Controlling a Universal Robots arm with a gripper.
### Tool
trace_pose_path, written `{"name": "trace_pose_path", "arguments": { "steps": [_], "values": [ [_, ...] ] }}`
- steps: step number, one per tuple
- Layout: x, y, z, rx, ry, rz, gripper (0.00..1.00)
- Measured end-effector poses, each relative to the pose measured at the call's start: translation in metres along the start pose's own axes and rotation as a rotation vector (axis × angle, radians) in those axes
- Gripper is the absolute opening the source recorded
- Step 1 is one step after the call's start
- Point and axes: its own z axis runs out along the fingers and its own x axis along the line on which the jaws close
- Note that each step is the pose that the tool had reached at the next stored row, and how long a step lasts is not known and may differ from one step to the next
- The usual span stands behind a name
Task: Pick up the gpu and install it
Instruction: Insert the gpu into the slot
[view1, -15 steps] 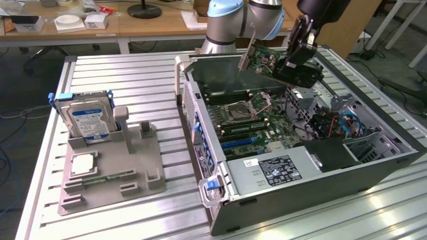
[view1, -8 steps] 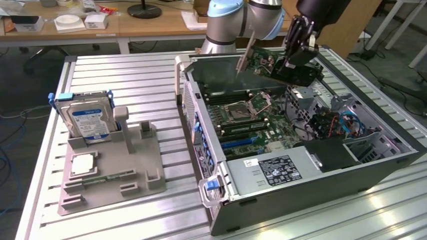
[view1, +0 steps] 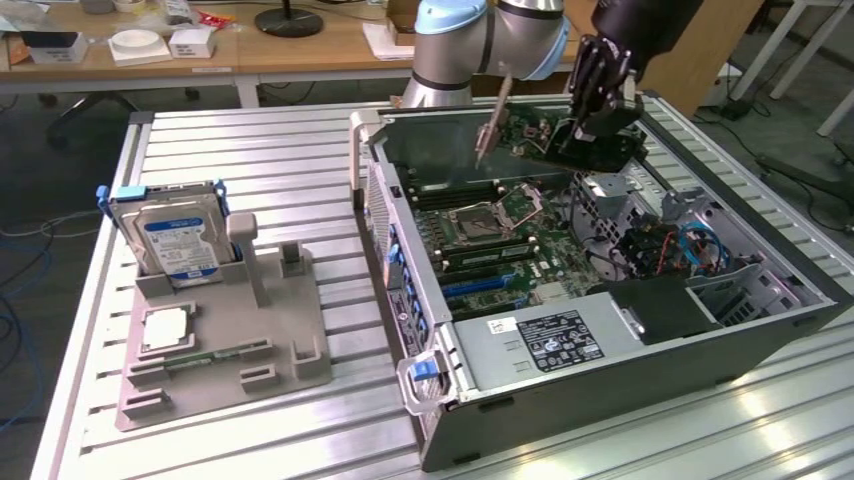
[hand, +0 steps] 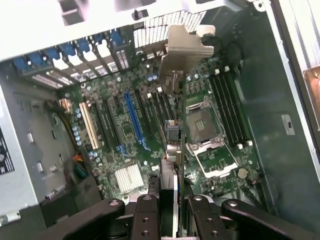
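Hand (view1: 589, 128) pointing down, clamped on gpu (view1: 534, 128), above open case (view1: 627, 385)

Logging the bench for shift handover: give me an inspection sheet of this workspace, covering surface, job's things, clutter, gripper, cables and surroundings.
Surface: slatted metal table carrying an open computer case.
Job's things: graphics card held in the air over the case's motherboard, not seated.
Clutter: grey holder with a hard drive standing upright in it, and a processor chip and a memory stick lying on it.
Gripper: gripper shut on the graphics card.
Cables: blue wires inside the case.
Surroundings: desks with white boxes behind the table.
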Motion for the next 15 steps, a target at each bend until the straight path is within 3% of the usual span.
{"name": "trace_pose_path", "arguments": {
  "steps": [2,15],
  "values": [
    [0.0,-0.0003,0.0016,0.0034,0.0005,-0.022,0.27],
    [0.001,-0.0011,0.0113,0.0097,0.0078,-0.186,0.27]
  ]
}}
